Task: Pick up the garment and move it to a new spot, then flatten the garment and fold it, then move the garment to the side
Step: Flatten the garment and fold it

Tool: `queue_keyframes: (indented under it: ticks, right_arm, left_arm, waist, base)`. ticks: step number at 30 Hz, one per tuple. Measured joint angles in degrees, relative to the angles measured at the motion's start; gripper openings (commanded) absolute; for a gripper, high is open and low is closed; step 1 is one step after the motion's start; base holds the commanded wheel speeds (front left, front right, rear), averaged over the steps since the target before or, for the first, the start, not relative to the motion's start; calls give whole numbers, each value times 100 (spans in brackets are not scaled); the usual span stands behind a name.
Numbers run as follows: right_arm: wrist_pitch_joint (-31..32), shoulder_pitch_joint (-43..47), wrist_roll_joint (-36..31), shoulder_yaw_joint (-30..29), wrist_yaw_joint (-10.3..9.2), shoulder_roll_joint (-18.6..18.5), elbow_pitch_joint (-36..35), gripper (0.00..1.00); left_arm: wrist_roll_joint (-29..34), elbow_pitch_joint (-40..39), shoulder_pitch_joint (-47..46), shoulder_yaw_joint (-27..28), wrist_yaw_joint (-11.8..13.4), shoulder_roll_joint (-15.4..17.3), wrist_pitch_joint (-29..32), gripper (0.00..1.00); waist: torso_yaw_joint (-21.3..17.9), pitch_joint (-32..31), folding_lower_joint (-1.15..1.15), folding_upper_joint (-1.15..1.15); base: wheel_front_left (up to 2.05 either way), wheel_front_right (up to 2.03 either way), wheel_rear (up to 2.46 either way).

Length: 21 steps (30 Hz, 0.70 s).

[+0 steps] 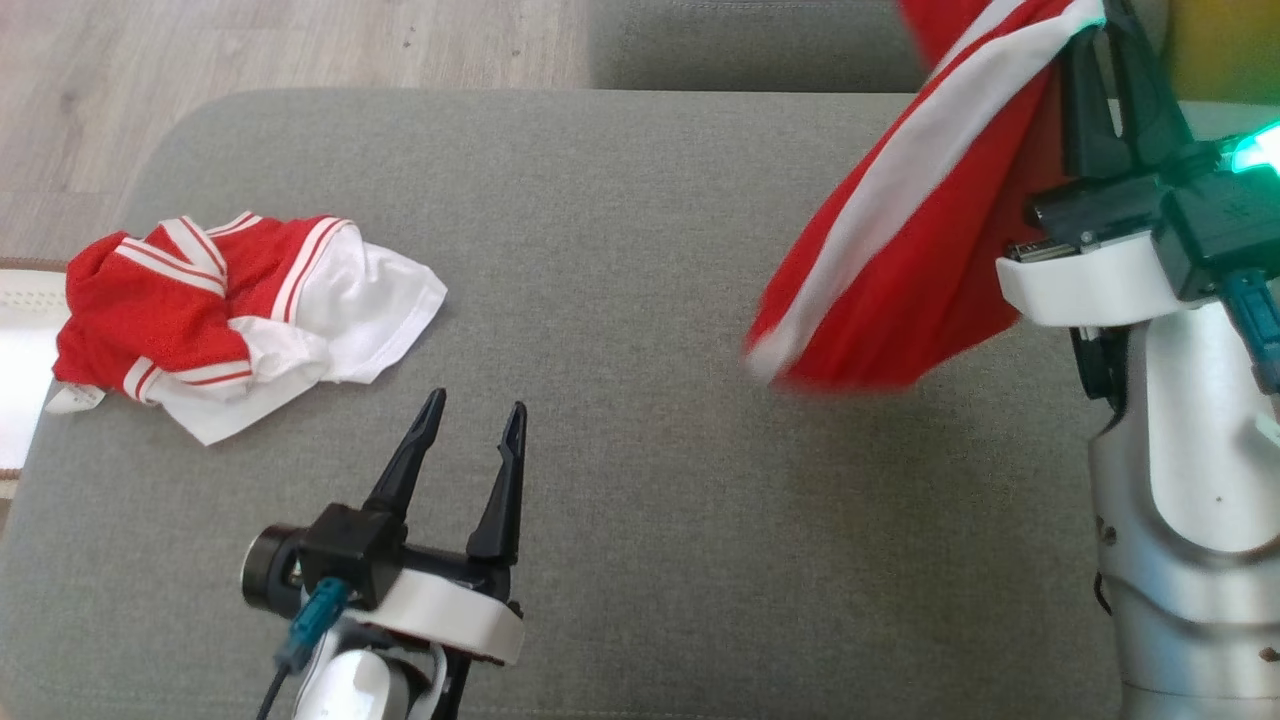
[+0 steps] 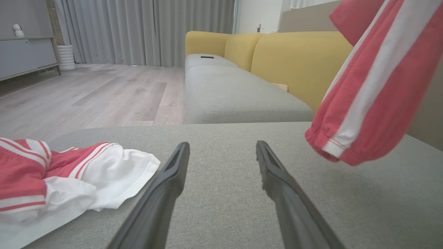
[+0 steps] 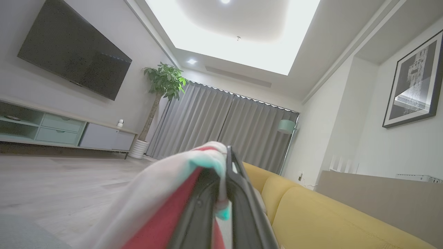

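- While the right gripper (image 1: 1100, 40) is clenched on a fold of the red jersey garment with white side stripes (image 1: 900, 260), the cloth hangs in the air, clear of the seat below, at the right of the head view. The right wrist view shows fabric pinched between the two dark fingers.
- The left gripper (image 1: 475, 402) stands released and empty, jaws wide, held well above the near middle of the seat and well apart from the hanging garment.
- Step in hand, by judgement: the first, pick up and carry to a new spot. Flattening, folding and setting aside are not yet begun.
- Next move, by judgement: lower the garment onto bare seat fabric near the middle, hem first so that it drapes out rather than bunches. Then bring the free left gripper to a second edge for spreading.
- A second, crumpled red-and-white mesh garment (image 1: 230, 320) lies at the left of the seat, near the left gripper but not touching it. The drop spot is best kept apart from it.
- Surface: a broad grey woven-fabric seat cushion (image 1: 650, 250) with rounded corners, soft, and so likely to drag on cloth during smoothing.
- Room: a pale wood-plank floor (image 1: 250, 40), a mustard-yellow sofa (image 2: 294, 58), grey full-length curtains (image 2: 138, 31), a wall-mounted black television (image 3: 72, 65), a potted green tree (image 3: 164, 77) and a framed print (image 3: 413, 86).
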Motion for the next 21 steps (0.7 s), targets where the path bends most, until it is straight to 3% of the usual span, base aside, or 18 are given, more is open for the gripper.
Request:
queue_keyframes:
  ticks: [5, 10, 14, 20, 21]
  right_arm:
    - [0, 55, 20, -136, 0, 5, 85, 0]
    - [-8, 523, -244, -894, 0, 22, 609, 0]
    - [-7, 1145, -465, -1589, 0, 59, 1435, 0]
    - [3, 1489, -655, -2402, 0, 112, 2205, 0]
    - [3, 1482, -697, -2488, 0, 113, 2280, 17]
  left_arm:
    - [0, -5, 7, 20, 8, 0, 0, 100]
    - [0, -23, 14, 9, 8, 0, 0, 100]
    - [-80, -49, 12, -23, -10, 0, 0, 100]
    - [-234, -65, -16, -386, -336, 0, 0, 100]
    - [-243, -45, -21, -470, -381, 0, 0, 100]
  waist:
    - [-16, 17, 0, 0]
    - [-104, 67, 0, 0]
    - [-190, 134, 0, 0]
    - [-302, 282, 0, 0]
    - [-323, 302, 0, 0]
  base:
    - [0, 0, 0]
    - [0, 0, 0]
    - [0, 0, 0]
    - [0, 0, 0]
    - [0, 0, 0]
